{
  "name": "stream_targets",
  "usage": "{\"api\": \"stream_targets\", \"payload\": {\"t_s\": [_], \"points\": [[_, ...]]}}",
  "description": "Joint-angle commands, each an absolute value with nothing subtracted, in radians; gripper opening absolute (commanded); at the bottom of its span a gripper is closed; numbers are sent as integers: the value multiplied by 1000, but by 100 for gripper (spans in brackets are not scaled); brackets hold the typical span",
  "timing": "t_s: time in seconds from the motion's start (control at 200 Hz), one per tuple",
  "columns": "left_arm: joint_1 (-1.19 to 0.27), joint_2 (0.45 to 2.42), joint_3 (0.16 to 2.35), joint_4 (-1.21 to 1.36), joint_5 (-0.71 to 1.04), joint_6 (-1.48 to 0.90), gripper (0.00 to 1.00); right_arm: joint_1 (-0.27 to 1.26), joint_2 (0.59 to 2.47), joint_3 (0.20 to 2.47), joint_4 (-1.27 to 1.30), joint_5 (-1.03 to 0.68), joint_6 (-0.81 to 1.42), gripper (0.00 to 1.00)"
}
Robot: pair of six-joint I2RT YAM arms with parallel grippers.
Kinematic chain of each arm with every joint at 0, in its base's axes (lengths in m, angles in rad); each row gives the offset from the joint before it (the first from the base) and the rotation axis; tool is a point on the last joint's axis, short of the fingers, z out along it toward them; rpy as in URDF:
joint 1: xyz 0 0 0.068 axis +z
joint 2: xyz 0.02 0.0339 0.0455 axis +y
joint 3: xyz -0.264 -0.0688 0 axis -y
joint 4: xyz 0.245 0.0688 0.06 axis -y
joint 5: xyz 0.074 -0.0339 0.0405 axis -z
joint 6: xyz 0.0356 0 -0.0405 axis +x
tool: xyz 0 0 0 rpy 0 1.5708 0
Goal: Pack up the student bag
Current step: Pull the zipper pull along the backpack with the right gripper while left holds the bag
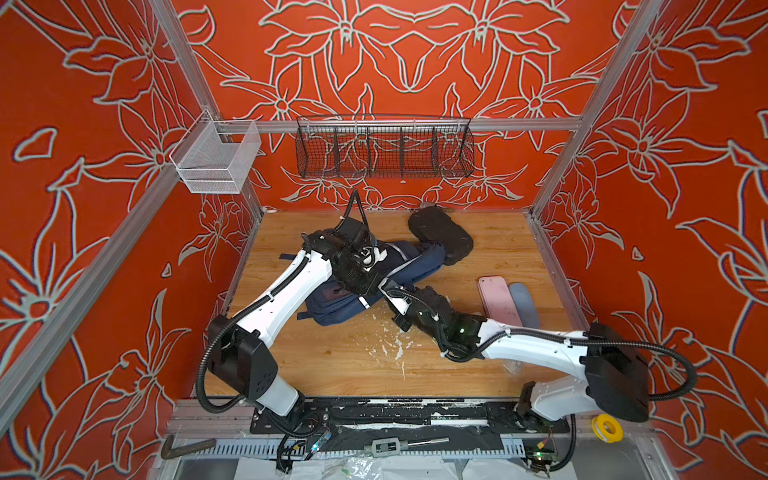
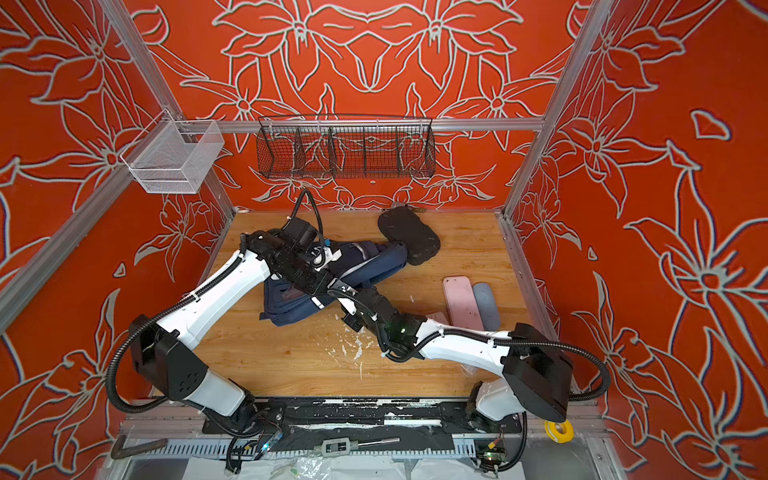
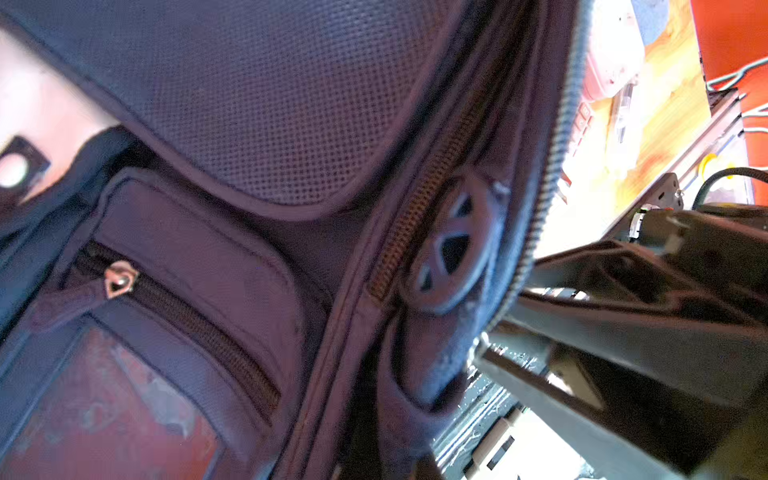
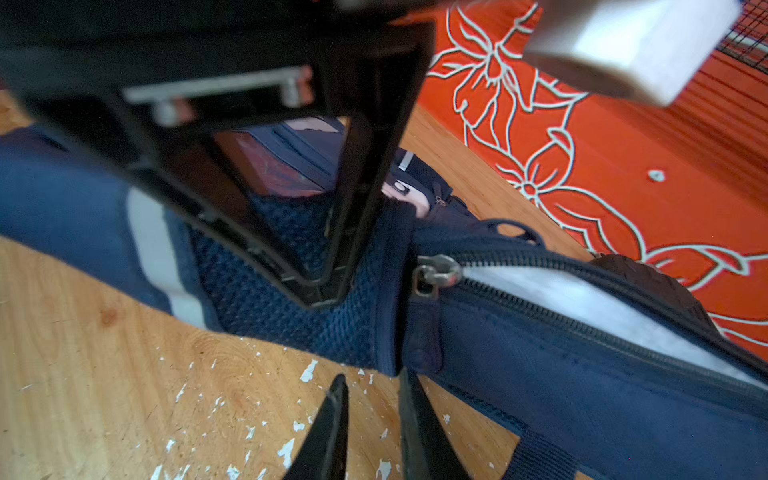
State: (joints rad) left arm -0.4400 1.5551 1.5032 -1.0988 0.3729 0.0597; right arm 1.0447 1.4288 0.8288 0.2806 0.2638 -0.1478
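Note:
The student bag [image 1: 409, 259], a navy-blue backpack, lies on its side mid-table in both top views [image 2: 365, 266]. My left gripper [image 1: 362, 287] is shut on its fabric near the mesh side; in the left wrist view the bag [image 3: 266, 124] fills the frame and hides the fingertips. My right gripper [image 4: 374, 376] hovers just above the wooden table at the bag's lower edge. Its jaws stand a narrow gap apart with only wood between them, and one fingertip [image 4: 405, 376] touches the seam. A zip slider [image 4: 436, 274] sits at the end of an open zip showing pale lining [image 4: 582, 303].
A black oval hard case [image 1: 440, 239] leans on the bag's far end. A pink case [image 1: 498, 301] and a grey-blue one [image 1: 524, 303] lie to the right. A black wire basket [image 1: 384, 151] and a white mesh basket [image 1: 216, 162] hang on the walls. White flecks [image 1: 390, 345] dot the table.

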Motion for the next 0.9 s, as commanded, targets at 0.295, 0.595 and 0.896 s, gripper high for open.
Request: {"api": "stream_targets", "payload": {"t_s": [0.295, 0.595, 0.896], "points": [[-451, 1539, 1541, -1104, 425, 69, 0, 1066, 1379, 801, 354, 284, -236, 23], [-451, 1544, 1549, -1108, 470, 75, 0, 1068, 1325, 743, 408, 351, -267, 23], [-463, 1545, 1539, -1119, 508, 100, 0, 1068, 1392, 805, 403, 379, -309, 20]]}}
